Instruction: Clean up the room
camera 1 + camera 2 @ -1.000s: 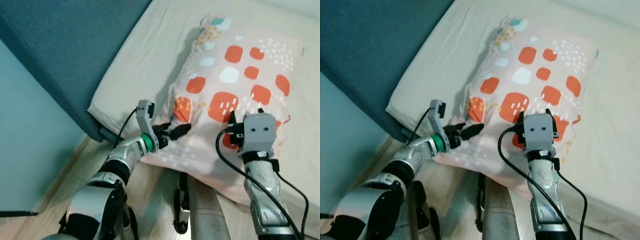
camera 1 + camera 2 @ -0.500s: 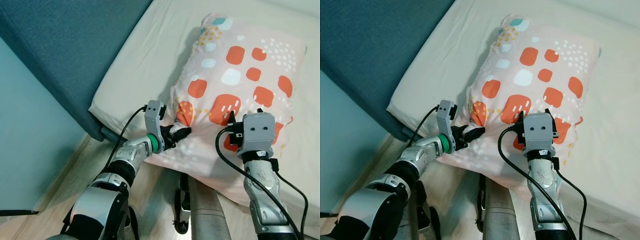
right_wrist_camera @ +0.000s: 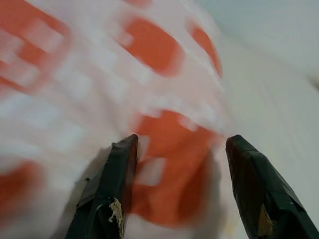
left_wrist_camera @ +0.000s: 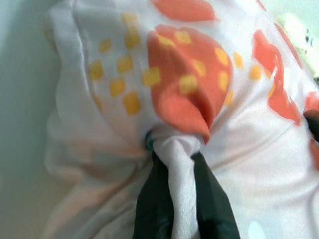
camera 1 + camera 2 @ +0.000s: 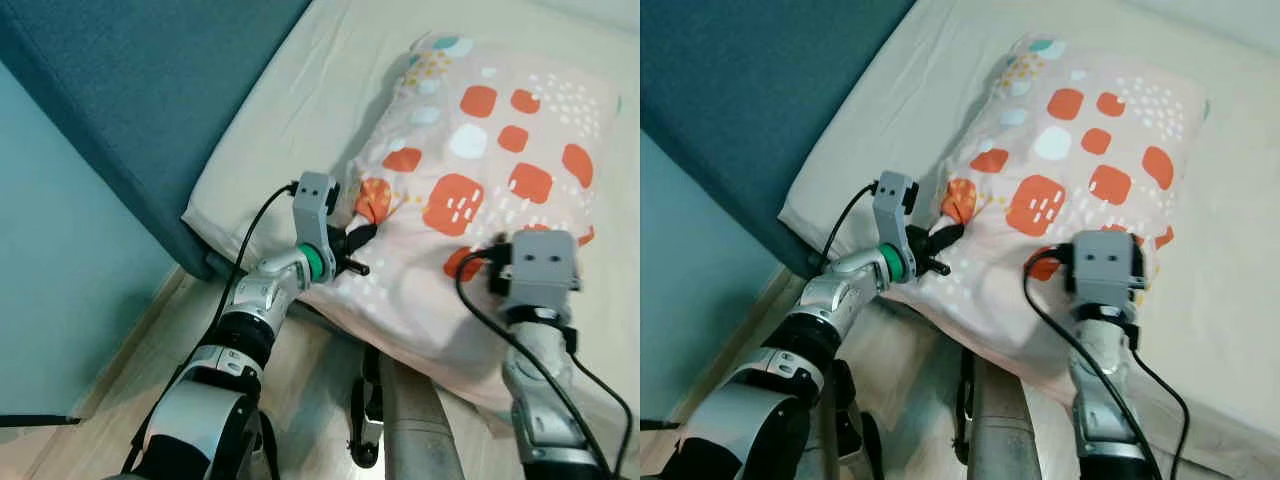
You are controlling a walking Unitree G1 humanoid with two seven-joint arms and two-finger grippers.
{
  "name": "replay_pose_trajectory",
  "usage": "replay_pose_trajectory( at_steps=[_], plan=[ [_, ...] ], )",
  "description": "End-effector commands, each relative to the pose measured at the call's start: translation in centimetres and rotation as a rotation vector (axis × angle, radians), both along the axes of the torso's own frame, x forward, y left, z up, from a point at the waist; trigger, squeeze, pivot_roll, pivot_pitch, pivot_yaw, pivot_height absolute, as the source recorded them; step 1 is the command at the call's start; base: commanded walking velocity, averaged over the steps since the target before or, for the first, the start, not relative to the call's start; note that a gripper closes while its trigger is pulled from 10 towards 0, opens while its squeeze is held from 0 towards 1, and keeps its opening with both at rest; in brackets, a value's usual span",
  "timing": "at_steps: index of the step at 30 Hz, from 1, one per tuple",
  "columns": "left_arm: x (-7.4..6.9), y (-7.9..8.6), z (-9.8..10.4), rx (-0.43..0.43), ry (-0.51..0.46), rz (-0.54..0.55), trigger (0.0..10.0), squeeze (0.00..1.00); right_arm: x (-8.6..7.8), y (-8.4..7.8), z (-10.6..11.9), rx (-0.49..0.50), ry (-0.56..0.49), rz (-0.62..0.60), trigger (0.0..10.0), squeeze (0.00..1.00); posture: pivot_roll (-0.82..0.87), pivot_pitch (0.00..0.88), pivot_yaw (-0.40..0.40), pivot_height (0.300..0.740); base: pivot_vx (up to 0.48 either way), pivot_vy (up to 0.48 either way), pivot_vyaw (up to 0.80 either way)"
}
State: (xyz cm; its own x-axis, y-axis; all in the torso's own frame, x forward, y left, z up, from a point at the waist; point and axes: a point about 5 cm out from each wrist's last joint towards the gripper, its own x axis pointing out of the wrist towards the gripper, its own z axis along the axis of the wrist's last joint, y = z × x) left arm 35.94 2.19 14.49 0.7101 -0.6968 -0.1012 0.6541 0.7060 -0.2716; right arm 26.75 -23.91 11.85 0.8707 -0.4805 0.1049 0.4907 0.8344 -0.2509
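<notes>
Right gripper [image 3: 179,194] fingertips are sitting hidden behind the wrist camera housing in both head views. The right wrist view is showing them spread apart, nothing between them, hovering just over an orange patch of the pillow [image 5: 480,190]; that view is motion-blurred, so I can't tell whether the tips are touching the fabric. The right edge of the pillow is sitting inside the frame in the left eye view.

Left gripper [image 4: 174,164] is pinching a bunched fold of the pillowcase at the near left corner, fingers [image 4: 154,199] clamped tight on the cloth with the fabric squeezed up between them. Head view is showing the same: left gripper [image 5: 352,245] at the pillow's corner, by the orange patch with yellow dots.

Versus a second ago: the left gripper is sitting higher and closer in on the corner, and its fingers, which were spread around the fabric, are now closed on it. The right wrist has dropped lower and further right in the frame, backing away from the pillow's middle. The pillow has shifted slightly up the bed [image 5: 300,110].

The pillow is lying on a cream sheet, near the mattress edge. A dark teal headboard [image 5: 130,90] is running along the left, pale teal wall [image 5: 60,280] beside it, light wood floor [image 5: 120,400] below.
</notes>
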Motion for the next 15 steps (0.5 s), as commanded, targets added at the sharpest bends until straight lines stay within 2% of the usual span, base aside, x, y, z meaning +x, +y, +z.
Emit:
replay_pose_trajectory(
  at_steps=[1, 3, 4, 5, 7, 10, 11, 14, 15],
  plan=[
    [0.2, -0.6, 1.8, -0.01, -0.098, 0.018, 0.0, 0.0, -1.4, -1.8, -2.8, 0.083, 0.102, -0.13, 10.0, 0.0, -0.16, 0.226, 0.068, 0.605, 0.0, 0.0, 0.0],
    [0.2, -0.6, 1.8, -0.01, -0.098, 0.018, 0.0, 0.0, -1.4, -1.8, -2.8, 0.083, 0.102, -0.13, 10.0, 0.0, -0.16, 0.226, 0.068, 0.605, 0.0, 0.0, 0.0],
    [1.0, 0.0, 4.0, -0.001, -0.207, 0.07, 0.0, 0.0, -1.2, -2.5, -3.3, 0.109, 0.115, -0.192, 10.0, 0.0, -0.16, 0.225, 0.068, 0.605, 0.0, 0.0, 0.0],
    [1.0, 0.0, 4.0, -0.001, -0.207, 0.07, 0.0, 0.0, -1.2, -2.5, -3.3, 0.109, 0.115, -0.192, 10.0, 0.0, -0.16, 0.225, 0.068, 0.605, 0.0, 0.0, 0.0],
    [1.3, 0.3, 5.3, -0.011, -0.247, 0.086, 0.0, 0.0, -0.9, -2.7, -3.7, 0.136, 0.121, -0.213, 10.0, 0.0, -0.15, 0.23, 0.071, 0.605, 0.0, 0.0, 0.0],
    [1.3, 0.2, 5.8, -0.018, -0.258, 0.083, 0.0, 0.0, -0.7, -2.6, -4.0, 0.158, 0.124, -0.214, 10.0, 0.0, -0.15, 0.231, 0.072, 0.605, 0.0, 0.0, 0.0],
    [1.1, 0.2, 6.2, -0.028, -0.264, 0.077, 0.0, 0.0, -0.2, -2.4, -4.3, 0.201, 0.122, -0.195, 10.0, 0.0, -0.14, 0.233, 0.073, 0.605, 0.0, 0.0, 0.0],
    [1.1, 0.2, 6.2, -0.028, -0.264, 0.077, 0.0, 0.0, -0.2, -2.4, -4.3, 0.201, 0.122, -0.195, 10.0, 0.0, -0.14, 0.233, 0.073, 0.605, 0.0, 0.0, 0.0],
    [0.9, 0.0, 6.6, -0.042, -0.271, 0.064, 0.0, 0.0, 1.1, -1.4, -4.7, 0.294, 0.126, -0.099, 10.0, 0.0, -0.13, 0.238, 0.075, 0.605, 0.0, 0.0, 0.0]
  ],
)
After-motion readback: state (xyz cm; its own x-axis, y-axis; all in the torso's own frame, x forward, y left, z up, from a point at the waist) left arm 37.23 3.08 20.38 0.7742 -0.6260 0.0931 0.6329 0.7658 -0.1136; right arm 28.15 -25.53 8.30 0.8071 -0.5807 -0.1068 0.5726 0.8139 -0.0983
